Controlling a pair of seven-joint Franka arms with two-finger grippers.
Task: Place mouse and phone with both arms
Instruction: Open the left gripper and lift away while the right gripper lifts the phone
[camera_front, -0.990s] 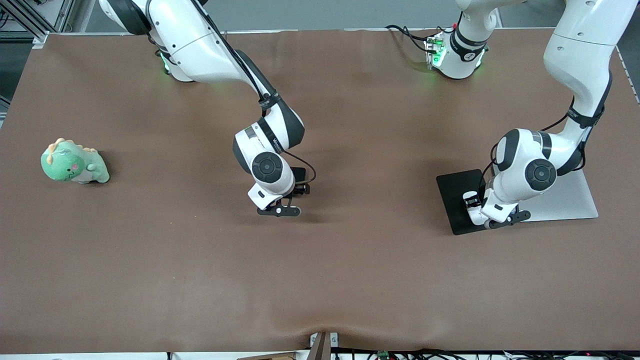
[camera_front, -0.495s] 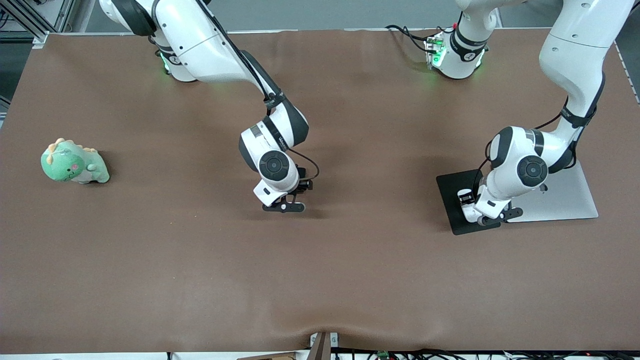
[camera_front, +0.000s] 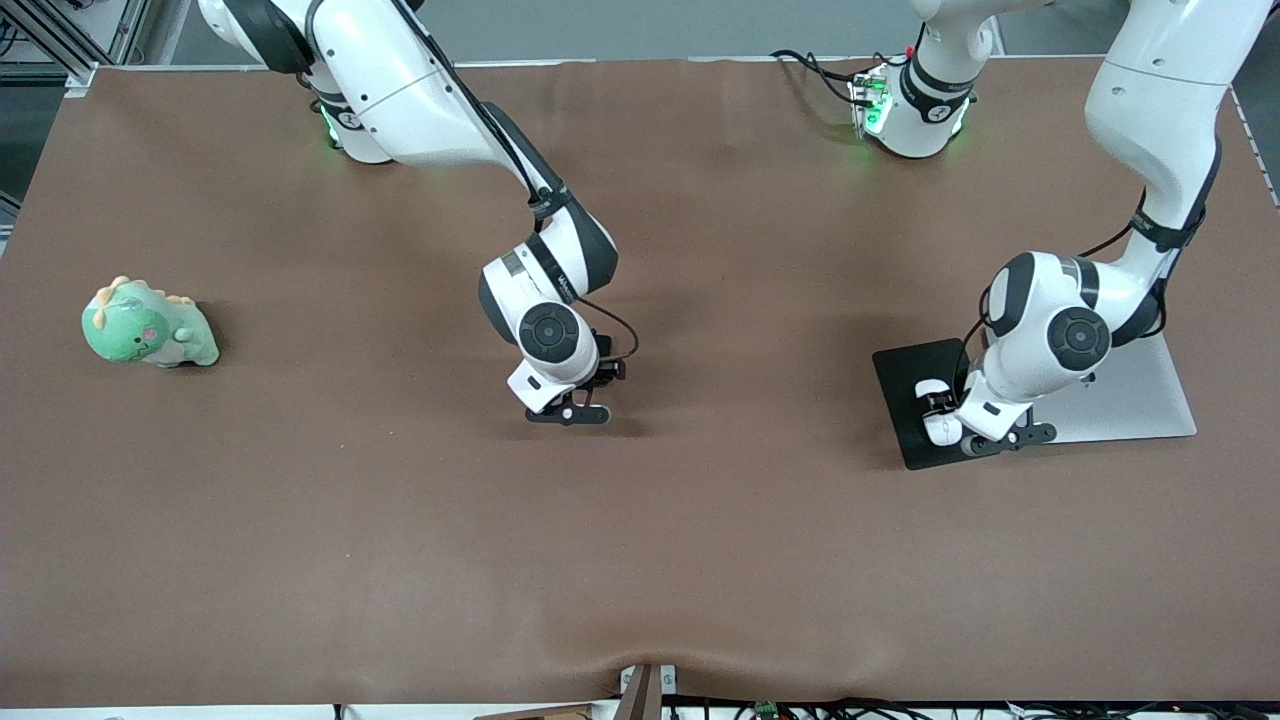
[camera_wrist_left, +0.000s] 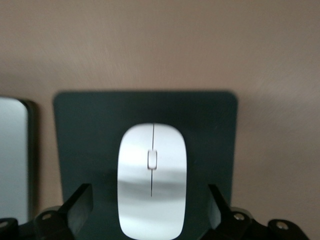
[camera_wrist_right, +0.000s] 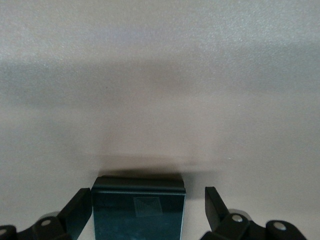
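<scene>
The white mouse (camera_wrist_left: 151, 180) lies on the black mouse pad (camera_wrist_left: 210, 130); in the front view it (camera_front: 940, 429) shows near the pad's (camera_front: 905, 375) middle. My left gripper (camera_wrist_left: 149, 195) is open and low over the pad, one finger on each side of the mouse with a gap at both; it also shows in the front view (camera_front: 950, 413). The black phone (camera_wrist_right: 138, 212) lies flat on the brown table mid-table. My right gripper (camera_wrist_right: 147, 196) is open astride it, with a gap at one finger. In the front view the right hand (camera_front: 598, 378) hides the phone.
A silver flat slab (camera_front: 1130, 400) lies beside the mouse pad toward the left arm's end; its edge shows in the left wrist view (camera_wrist_left: 12, 160). A green plush dinosaur (camera_front: 150, 325) sits toward the right arm's end. The brown table (camera_front: 640, 560) is bare nearer the camera.
The right hand shifted a little toward the left arm's end, then stayed. The left hand moved slightly back and forth over the mouse pad.
</scene>
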